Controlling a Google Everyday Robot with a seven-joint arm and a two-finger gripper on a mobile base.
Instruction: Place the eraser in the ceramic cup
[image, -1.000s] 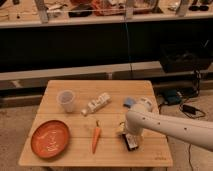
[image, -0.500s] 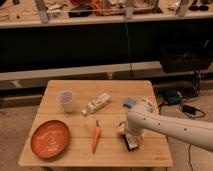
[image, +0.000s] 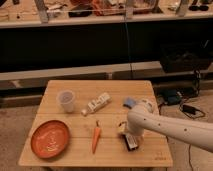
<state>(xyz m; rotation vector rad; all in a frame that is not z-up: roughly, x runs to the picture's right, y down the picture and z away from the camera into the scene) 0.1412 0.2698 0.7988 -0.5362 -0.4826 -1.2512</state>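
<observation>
The step in hand looks like the pick-up of the flat black rectangular eraser with the red-and-white label. It lies near the front edge of the light wooden table, right of the middle and some way in from the front right corner.

The two-finger pincer hangs at the end of the white arm, which reaches in over the table's right edge. The pincer stands wide apart and has nothing in it. The eraser sits directly under it and slightly towards the front edge, so close that it is hard to say whether the tips touch it.

To do this well, the fingers should probably straddle the block across its narrow width, go low enough to catch its flat sides, and close squarely so it does not swing out.

The small pale whitish ceramic cup without a handle stands upright well apart from the eraser, towards the back left corner. Between the two lie a small orange carrot and a white bottle-like object, so the carry should go high. A small blue pad lies behind the pincer, and a flat round orange plate sits near the front left corner.
</observation>
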